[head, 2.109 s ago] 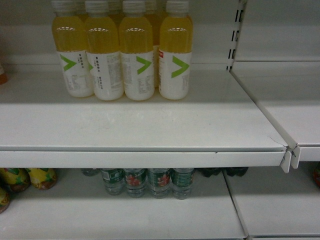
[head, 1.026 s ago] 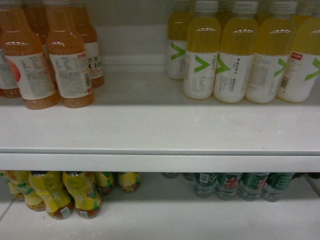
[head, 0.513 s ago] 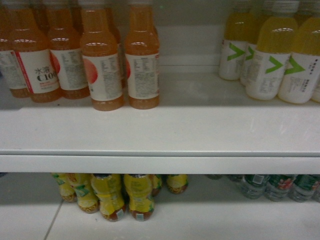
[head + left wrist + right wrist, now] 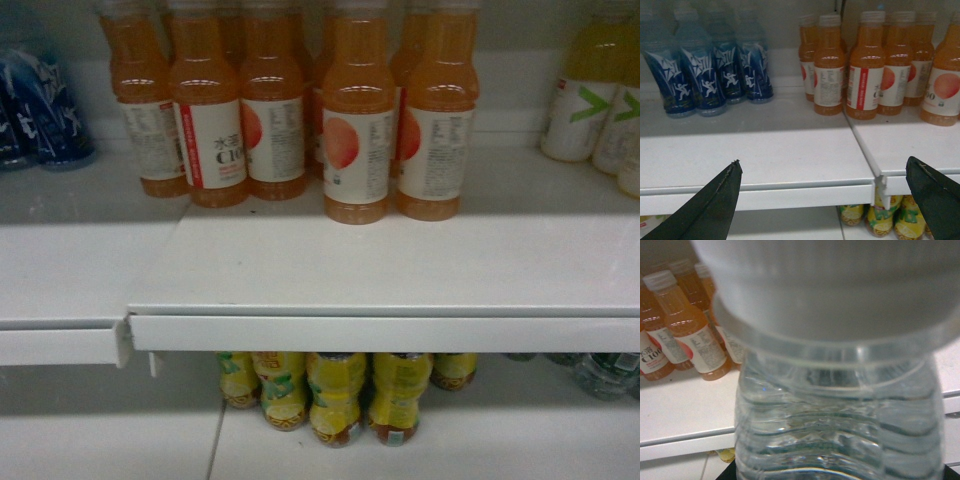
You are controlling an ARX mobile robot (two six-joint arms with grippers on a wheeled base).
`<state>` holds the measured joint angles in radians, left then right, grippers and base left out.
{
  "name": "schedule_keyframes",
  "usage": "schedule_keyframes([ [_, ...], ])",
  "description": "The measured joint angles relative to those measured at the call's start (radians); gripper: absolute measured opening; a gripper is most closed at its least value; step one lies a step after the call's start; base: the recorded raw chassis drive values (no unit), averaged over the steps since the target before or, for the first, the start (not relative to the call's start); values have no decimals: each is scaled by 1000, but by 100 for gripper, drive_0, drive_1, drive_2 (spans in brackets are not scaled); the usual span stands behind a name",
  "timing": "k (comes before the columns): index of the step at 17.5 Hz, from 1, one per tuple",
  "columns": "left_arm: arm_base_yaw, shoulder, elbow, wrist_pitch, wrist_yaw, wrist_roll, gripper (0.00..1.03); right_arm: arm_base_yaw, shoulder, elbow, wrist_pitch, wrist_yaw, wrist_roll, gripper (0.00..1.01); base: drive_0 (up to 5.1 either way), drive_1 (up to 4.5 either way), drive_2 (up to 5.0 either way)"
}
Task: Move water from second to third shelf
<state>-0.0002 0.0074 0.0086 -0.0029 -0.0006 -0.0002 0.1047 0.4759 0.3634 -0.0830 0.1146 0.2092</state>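
In the right wrist view a clear ribbed bottle of water point(image 4: 835, 410) with a white cap point(image 4: 830, 285) fills the frame, upright and very close. My right gripper point(image 4: 837, 476) is shut on it; only dark slivers of the fingers show at the bottom corners, and the label is hidden. My left gripper point(image 4: 823, 161) is open and holds nothing, level with the front edge of a white shelf point(image 4: 765, 150). More green-labelled water bottles point(image 4: 605, 372) stand on the lower shelf at the far right of the head view. Neither gripper shows in the head view.
Orange drink bottles point(image 4: 355, 150) stand on the upper shelf point(image 4: 400, 270), blue bottles point(image 4: 45, 105) to their left, yellow drinks point(image 4: 590, 95) at the right. Yellow-labelled bottles point(image 4: 335, 395) stand below. The shelf boards meet at a stepped joint point(image 4: 125, 340).
The head view has swept left along the shelves: the yellow drinks slid to the right edge, the orange bottles now sit in the middle, and blue bottles and a shelf joint appeared at left.
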Motion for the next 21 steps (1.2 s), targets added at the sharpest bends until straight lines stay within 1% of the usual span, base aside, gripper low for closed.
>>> schedule_keyframes([
  [21, 0, 0, 0, 0, 1, 0, 98, 0, 0, 0, 4, 1, 0, 43, -507, 238, 238],
])
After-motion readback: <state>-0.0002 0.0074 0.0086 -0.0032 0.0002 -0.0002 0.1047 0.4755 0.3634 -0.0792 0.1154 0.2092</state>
